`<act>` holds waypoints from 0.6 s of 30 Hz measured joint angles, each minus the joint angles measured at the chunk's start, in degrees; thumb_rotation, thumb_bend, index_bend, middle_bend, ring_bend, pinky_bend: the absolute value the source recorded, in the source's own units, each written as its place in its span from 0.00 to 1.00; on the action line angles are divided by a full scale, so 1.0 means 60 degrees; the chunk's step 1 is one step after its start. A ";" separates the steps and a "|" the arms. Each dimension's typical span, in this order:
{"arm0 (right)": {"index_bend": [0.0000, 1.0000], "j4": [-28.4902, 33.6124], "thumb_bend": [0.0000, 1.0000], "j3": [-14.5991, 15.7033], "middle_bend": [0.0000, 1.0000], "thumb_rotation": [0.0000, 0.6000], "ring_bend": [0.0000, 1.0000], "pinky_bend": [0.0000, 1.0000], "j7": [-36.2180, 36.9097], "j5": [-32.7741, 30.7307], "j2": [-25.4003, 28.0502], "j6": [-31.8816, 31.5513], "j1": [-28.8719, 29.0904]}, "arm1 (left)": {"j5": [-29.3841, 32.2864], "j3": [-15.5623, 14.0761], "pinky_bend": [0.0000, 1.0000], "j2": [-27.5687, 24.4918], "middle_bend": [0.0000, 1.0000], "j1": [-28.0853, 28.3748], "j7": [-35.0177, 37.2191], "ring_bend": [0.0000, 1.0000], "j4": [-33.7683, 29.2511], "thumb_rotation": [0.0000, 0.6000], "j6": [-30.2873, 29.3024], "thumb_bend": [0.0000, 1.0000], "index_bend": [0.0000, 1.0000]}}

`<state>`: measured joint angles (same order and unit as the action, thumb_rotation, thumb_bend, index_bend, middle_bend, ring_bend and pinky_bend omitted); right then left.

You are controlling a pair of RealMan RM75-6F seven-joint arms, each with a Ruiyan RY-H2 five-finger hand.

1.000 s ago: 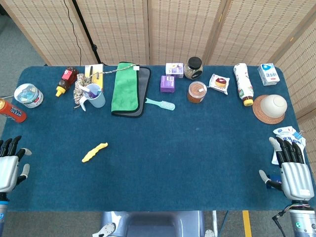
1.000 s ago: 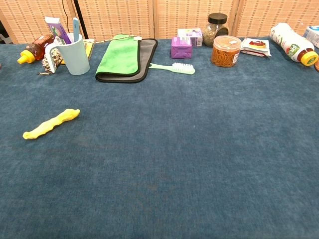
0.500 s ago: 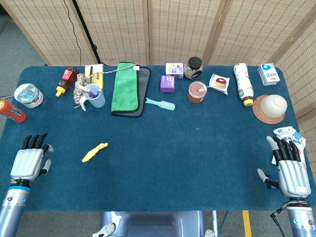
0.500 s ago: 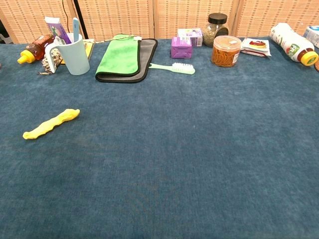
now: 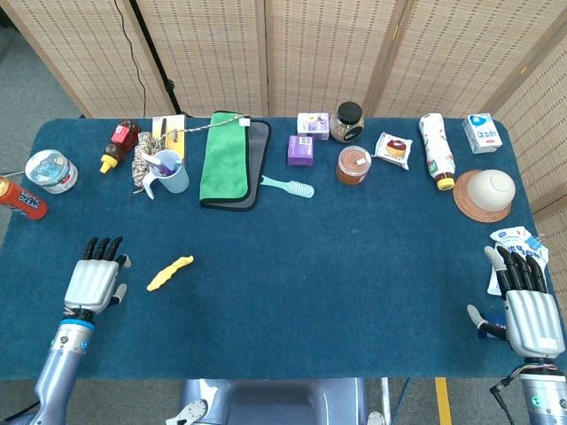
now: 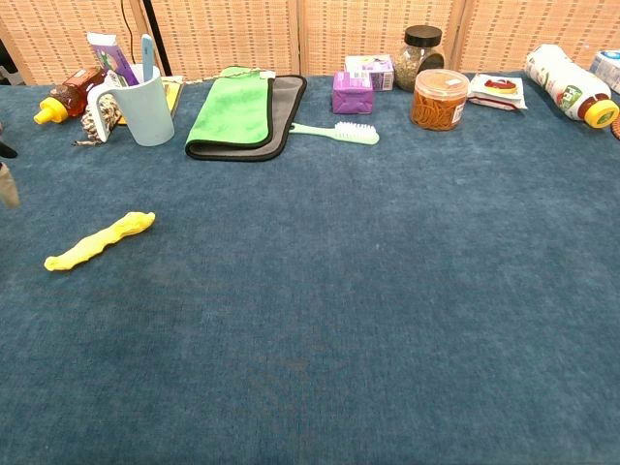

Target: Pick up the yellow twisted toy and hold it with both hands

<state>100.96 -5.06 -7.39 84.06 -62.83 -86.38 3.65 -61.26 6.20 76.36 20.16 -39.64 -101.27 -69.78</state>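
- Near-left on the table (image 5: 292, 266): yellow twisted toy (image 5: 169, 273) lies flat, untouched.
- my left hand (image 5: 95, 282) sits just left of it, fingers spread, empty, lined up to grab.
- my right hand (image 5: 529, 310) waits far right, fingers apart, holding nothing, for the second grip.

Head view: set high above my own near edge of the surface (image 5: 354, 292), looking steeply down and forward; takes in all four edges, the screens behind the far edge, and my left hand (image 5: 96, 282) and right hand (image 5: 527, 310) at the near corners.

Chest view: set low at the near edge, facing the far edge at a shallow angle, much closer to the surface (image 6: 368, 320); side edges cut off.

Shared: the middle and the far-edge row, e.g. green cloth (image 5: 225, 158) (image 6: 231, 111).
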 measured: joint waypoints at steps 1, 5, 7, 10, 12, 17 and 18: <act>0.06 0.0002 0.29 0.0006 0.06 1.00 0.00 0.00 0.0016 0.0012 0.0014 -0.0020 -0.0013 | 0.0077 0.0003 0.00 0.0121 0.10 0.0048 -0.0115 0.06 -0.0003 0.86 -0.0026 0.32 0.30; 0.06 0.0003 0.29 0.0031 0.06 1.00 0.00 0.00 0.0119 0.0053 0.0080 -0.0067 -0.0060 | 0.0337 -0.0020 0.00 0.0433 0.09 0.0179 -0.0588 0.05 -0.0056 0.82 -0.0172 0.30 0.26; 0.06 0.0003 0.29 0.0056 0.06 1.00 0.00 0.00 0.0185 0.0083 0.0117 -0.0093 -0.0091 | 0.0488 -0.0036 0.00 0.0618 0.09 0.0243 -0.0840 0.05 -0.0083 0.82 -0.0305 0.30 0.25; 0.06 -0.0009 0.29 0.0084 0.06 1.00 0.00 0.00 0.0255 0.0107 0.0155 -0.0111 -0.0125 | 0.0631 -0.0052 0.00 0.0863 0.09 0.0310 -0.1063 0.05 -0.0080 0.82 -0.0530 0.29 0.23; 0.06 -0.0014 0.29 0.0093 0.06 1.00 0.00 0.00 0.0293 0.0118 0.0172 -0.0125 -0.0141 | 0.0702 -0.0060 0.00 0.0989 0.09 0.0342 -0.1172 0.05 -0.0034 0.82 -0.0606 0.29 0.21; 0.06 -0.0033 0.29 0.0125 0.06 1.00 0.00 0.00 0.0404 0.0172 0.0229 -0.0172 -0.0191 | 0.0998 -0.0052 0.00 0.1479 0.07 0.0479 -0.1498 0.03 0.0152 0.81 -0.0733 0.29 0.15; 0.06 -0.0037 0.29 0.0131 0.06 1.00 0.00 0.00 0.0420 0.0182 0.0241 -0.0188 -0.0205 | 0.1063 -0.0048 0.00 0.1574 0.07 0.0509 -0.1560 0.03 0.0194 0.81 -0.0749 0.29 0.13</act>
<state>100.73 -4.28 -4.87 85.15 -61.39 -87.51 2.42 -54.88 5.91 85.80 23.22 -49.00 -100.10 -74.27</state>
